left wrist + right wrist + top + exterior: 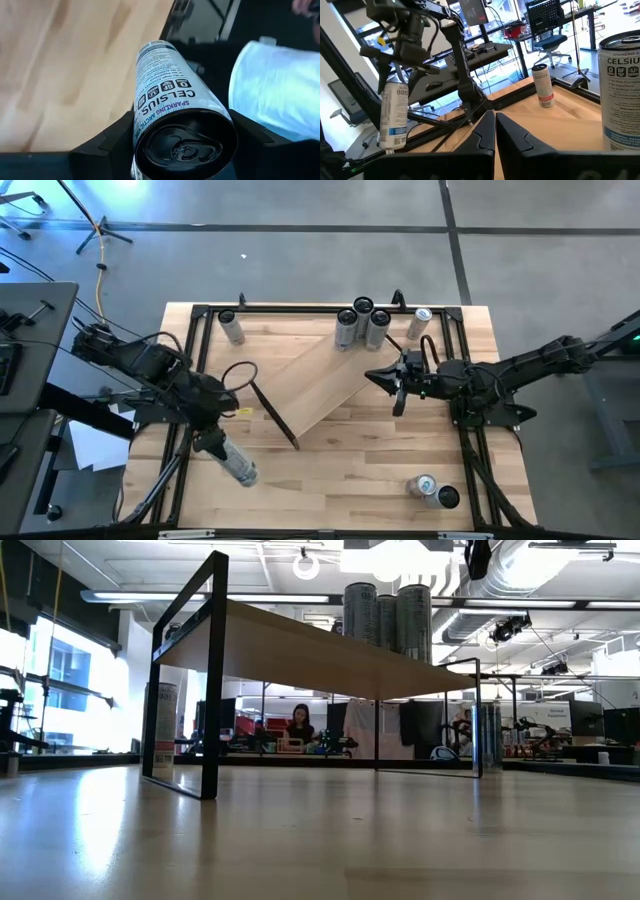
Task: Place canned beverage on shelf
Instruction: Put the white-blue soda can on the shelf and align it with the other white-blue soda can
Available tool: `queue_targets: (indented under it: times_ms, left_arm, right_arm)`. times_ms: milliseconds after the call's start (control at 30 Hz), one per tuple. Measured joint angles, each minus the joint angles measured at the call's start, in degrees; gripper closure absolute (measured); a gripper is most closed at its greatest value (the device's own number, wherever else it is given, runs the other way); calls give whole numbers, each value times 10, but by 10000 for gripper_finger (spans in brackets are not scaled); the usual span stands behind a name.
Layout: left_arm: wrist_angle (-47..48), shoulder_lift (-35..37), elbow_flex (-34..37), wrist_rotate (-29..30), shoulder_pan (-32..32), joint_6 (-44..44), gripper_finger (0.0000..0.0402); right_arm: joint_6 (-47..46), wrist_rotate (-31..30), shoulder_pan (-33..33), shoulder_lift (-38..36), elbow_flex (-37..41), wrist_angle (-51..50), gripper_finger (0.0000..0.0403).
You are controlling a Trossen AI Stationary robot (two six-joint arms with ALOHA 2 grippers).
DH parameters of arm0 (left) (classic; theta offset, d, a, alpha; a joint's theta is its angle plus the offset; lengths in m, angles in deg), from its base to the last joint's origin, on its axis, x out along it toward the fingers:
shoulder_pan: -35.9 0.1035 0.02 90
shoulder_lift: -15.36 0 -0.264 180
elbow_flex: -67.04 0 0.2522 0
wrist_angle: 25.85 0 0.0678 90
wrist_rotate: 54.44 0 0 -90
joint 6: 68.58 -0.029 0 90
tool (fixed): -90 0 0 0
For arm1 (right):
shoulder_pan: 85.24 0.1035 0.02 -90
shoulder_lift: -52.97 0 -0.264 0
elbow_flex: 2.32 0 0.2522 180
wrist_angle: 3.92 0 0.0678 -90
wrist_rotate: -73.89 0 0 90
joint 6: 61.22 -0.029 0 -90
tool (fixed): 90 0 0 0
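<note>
Above the bench's front left corner, the left end effector (222, 448) clamps a slim can (234, 461) around its lid end, well short of the shelf (330, 385). Rigid, smooth-walled, probably slippery, it suits that sidewall grip. The right end effector (397, 395) waits closed over the shelf.

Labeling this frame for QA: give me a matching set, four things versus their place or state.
Things:
1. left pincer
2. right pincer
3. three-can cluster
4. two cans

Places or states:
A. on the tabletop near the front right corner
B. shut, empty, over the shelf
C. standing on the shelf's far end
D. gripping a Celsius can off the table's front left

Pairs: 1-D, 2-B, 3-C, 4-A
</note>
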Motion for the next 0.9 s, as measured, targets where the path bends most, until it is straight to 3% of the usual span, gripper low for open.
queue_targets:
  times_ms: [200,433,600,700,900]
  left_arm:
    - [-44,0,-1,82,1,-62,186]
    - [-151,12,-1,188,2,-238,186]
    - [-212,32,-1,298,21,-346,186]
    - [-237,42,-1,351,30,-381,186]
    - [-240,51,-1,387,35,-398,186]
  right_arm:
    - [-8,0,0,0,0,-2,402]
    - [-83,-11,-11,0,0,4,402]
    - [-140,-44,-19,0,0,18,402]
    - [-161,-61,-23,0,0,34,402]
    - [-178,-65,-33,0,0,47,402]
